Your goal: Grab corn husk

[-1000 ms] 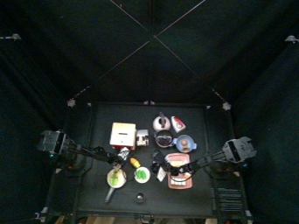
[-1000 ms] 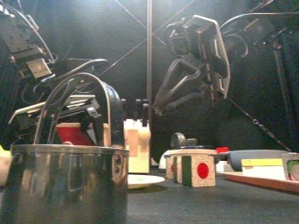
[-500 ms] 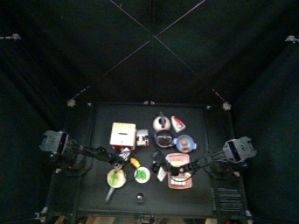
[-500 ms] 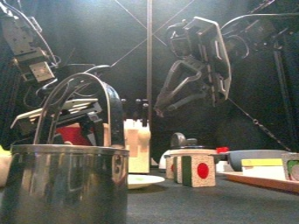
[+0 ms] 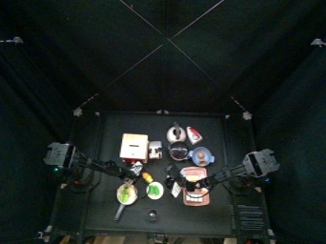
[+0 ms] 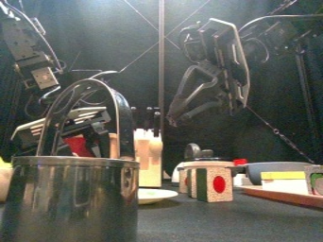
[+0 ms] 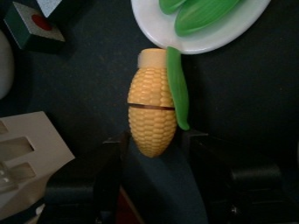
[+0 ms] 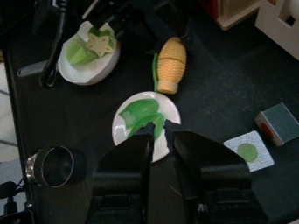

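Between the left gripper's [image 7: 152,162] spread jaws lies the corn [image 7: 153,109] on the counter [image 7: 246,105], its green husk [image 7: 176,92] along one side. Approach looks finished; next, closing squarely on the husk. Further right, the right gripper [image 8: 163,140] hovers, jaws together.
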### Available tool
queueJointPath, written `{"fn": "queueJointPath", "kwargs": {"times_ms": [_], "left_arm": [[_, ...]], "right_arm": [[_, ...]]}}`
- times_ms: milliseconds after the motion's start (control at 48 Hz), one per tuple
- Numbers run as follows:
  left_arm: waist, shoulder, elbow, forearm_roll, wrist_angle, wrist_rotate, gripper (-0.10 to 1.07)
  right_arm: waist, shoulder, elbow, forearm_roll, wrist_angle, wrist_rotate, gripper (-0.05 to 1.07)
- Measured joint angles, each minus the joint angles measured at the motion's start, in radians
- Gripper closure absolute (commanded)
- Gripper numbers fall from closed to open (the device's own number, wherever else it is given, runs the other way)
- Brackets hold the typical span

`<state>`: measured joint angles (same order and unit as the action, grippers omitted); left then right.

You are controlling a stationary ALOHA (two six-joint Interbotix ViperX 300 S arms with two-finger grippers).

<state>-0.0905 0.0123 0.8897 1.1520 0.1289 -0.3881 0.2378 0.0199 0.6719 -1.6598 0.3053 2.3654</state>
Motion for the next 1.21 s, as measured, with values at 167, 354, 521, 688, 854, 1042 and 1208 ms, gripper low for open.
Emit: {"fn": "queueJointPath", "kwargs": {"times_ms": [167,354,521,688,854,1042,1208], "left_arm": [[-0.015,0.002,-0.002,0.003,0.0,0.017,0.18],[-0.018,0.002,0.0,0.003,0.0,0.021,0.3],[-0.018,0.0,-0.002,-0.028,0.002,0.021,0.36],[-0.02,-0.029,-0.002,-0.121,0.003,0.021,0.37],[-0.021,-0.104,-0.002,-0.227,0.006,0.021,0.37],[-0.021,-0.204,-0.002,-0.353,0.005,0.014,0.37],[-0.021,-0.288,-0.002,-0.549,-0.012,0.014,0.37]], "right_arm": [[0.0,0.0,0.0,-0.002,0.0,0.0,0.42],[0.0,0.0,0.0,0.0,0.0,0.0,0.42],[0.0,0.002,0.0,0.0,0.0,0.002,0.42],[0.0,0.0,0.0,0.0,0.0,0.002,0.42],[-0.002,0.0,-0.002,0.0,0.0,0.0,0.42],[-0.009,-0.009,-0.002,-0.012,0.005,-0.003,0.42],[-0.012,-0.037,-0.002,-0.086,0.048,-0.029,0.42]]}}
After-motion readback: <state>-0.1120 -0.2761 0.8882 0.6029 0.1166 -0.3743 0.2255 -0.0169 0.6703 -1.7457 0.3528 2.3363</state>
